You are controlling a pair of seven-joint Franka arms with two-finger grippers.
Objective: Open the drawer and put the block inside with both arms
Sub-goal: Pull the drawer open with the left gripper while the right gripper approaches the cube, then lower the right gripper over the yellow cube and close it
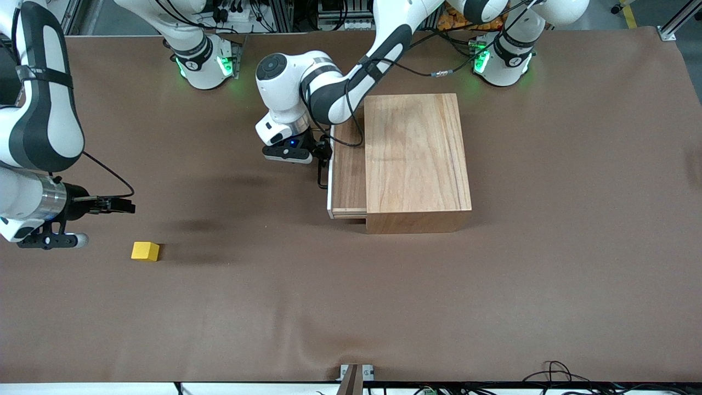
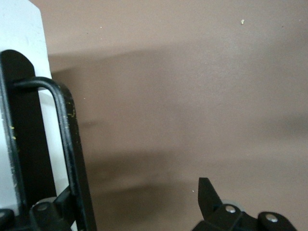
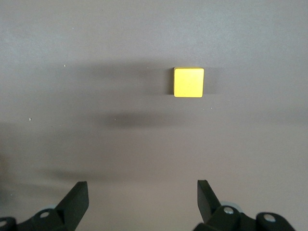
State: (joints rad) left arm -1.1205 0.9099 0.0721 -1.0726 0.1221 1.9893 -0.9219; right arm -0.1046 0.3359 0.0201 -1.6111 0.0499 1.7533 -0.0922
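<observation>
Wooden box (image 1: 418, 159): right of centre in the front view, standing on the brown table (image 1: 351, 307).

Drawer (image 1: 347, 174): partly drawn out of the box toward the right arm's end of the table; white front panel and black handle (image 1: 321, 176) at its outer edge. The opening looks narrow yet for dropping anything in.

Left gripper (image 1: 323, 152): centre of the front view, at the drawer handle. In the left wrist view its fingers stand spread, one finger (image 2: 50, 211) tucked between handle bar (image 2: 65, 144) and white panel (image 2: 19, 43), the other out over the table; it hooks the bar, it seems, rather than pinching it, which suits a pull.

Block (image 1: 145, 251): small yellow cube, lower left of the front view, well apart from the box and nearer the front camera.

Right gripper (image 1: 118, 205): left edge of the front view, up over the table near the block, fingers spread wide and holding nothing. The right wrist view shows the block (image 3: 188, 82) ahead of the fingertips, not between them, so the pick is not yet begun.
</observation>
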